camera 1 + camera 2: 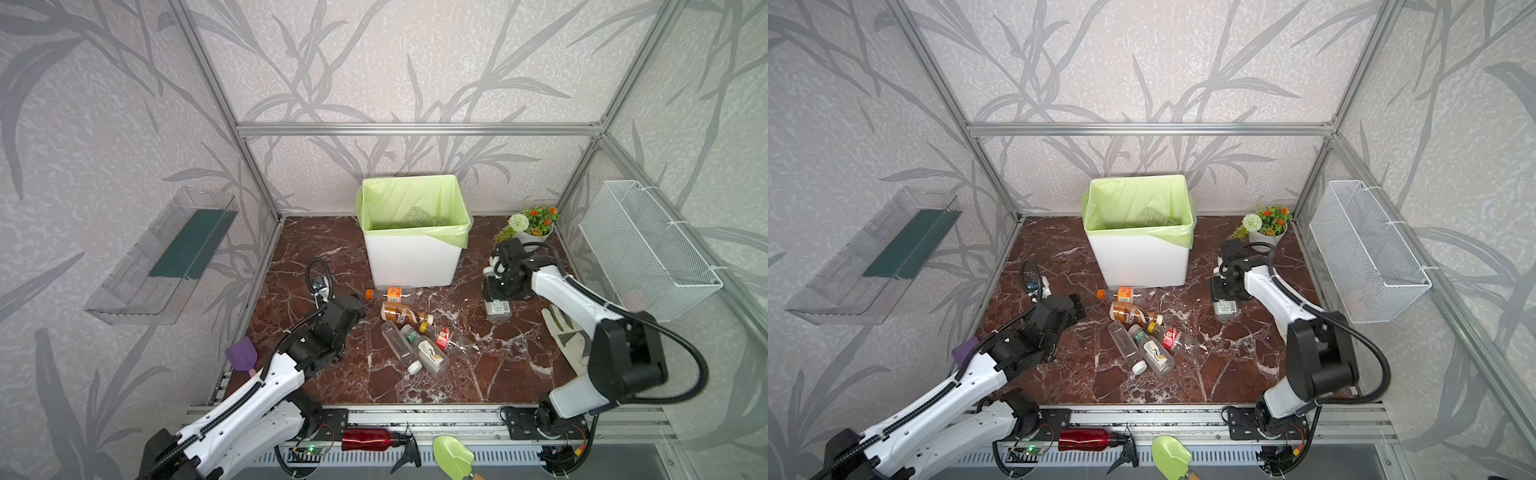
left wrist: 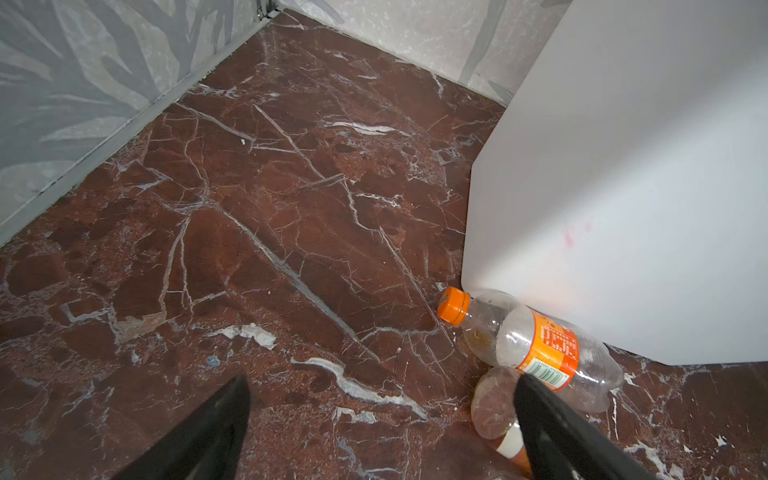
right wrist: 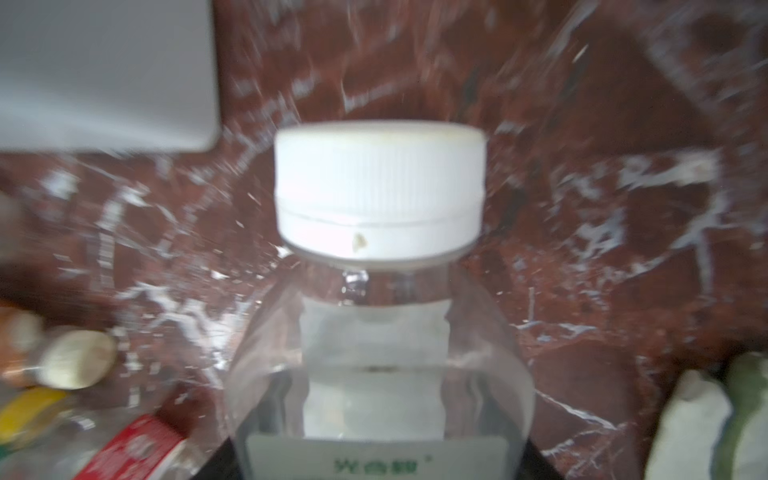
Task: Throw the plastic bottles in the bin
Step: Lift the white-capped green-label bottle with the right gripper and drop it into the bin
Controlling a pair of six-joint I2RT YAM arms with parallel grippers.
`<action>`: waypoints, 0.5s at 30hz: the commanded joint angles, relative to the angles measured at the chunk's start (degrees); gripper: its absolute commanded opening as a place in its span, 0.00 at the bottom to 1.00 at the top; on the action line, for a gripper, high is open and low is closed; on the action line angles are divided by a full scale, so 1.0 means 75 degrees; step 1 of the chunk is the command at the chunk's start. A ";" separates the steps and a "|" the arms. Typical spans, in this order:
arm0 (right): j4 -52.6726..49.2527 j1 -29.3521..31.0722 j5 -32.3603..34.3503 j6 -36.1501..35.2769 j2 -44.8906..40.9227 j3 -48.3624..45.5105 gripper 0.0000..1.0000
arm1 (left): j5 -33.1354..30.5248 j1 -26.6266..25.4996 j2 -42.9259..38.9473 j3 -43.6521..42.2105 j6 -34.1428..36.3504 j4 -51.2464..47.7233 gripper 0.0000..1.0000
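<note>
My right gripper is shut on a clear white-capped plastic bottle, right of the bin, a white tub with a green bag. Its dark jaws press both sides of the labelled body. My left gripper is open just above the floor, holding nothing. An orange-capped bottle lies against the bin. A brown bottle lies beside one left fingertip. Three more bottles lie mid-floor. Another clear bottle rests inside the bin.
A flower pot stands behind the right arm and a white glove lies under it. A wire basket hangs on the right wall, a clear tray on the left. A red metallic bottle and green scoop lie on the front rail.
</note>
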 commanded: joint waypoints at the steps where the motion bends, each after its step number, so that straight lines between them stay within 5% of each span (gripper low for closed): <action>1: 0.1138 -0.0433 -0.0756 0.0005 -0.1630 0.0281 0.53 | -0.0275 0.0264 -0.0118 -0.0232 -0.0019 -0.0101 0.99; 4: 0.1604 -0.0688 -0.0902 0.0038 -0.2326 0.1374 0.53 | 0.0290 0.0863 -0.0086 -0.0502 -0.0115 0.0047 0.99; 11: 0.2437 -0.0683 -0.1960 0.0636 -0.1204 0.4898 0.55 | 0.0869 0.1361 0.0031 -0.0544 -0.0086 -0.0077 0.99; 15: 0.2151 0.0559 -0.1980 0.0384 0.0152 0.6376 0.57 | 0.0834 0.1366 -0.0059 -0.0553 -0.0013 -0.0162 0.99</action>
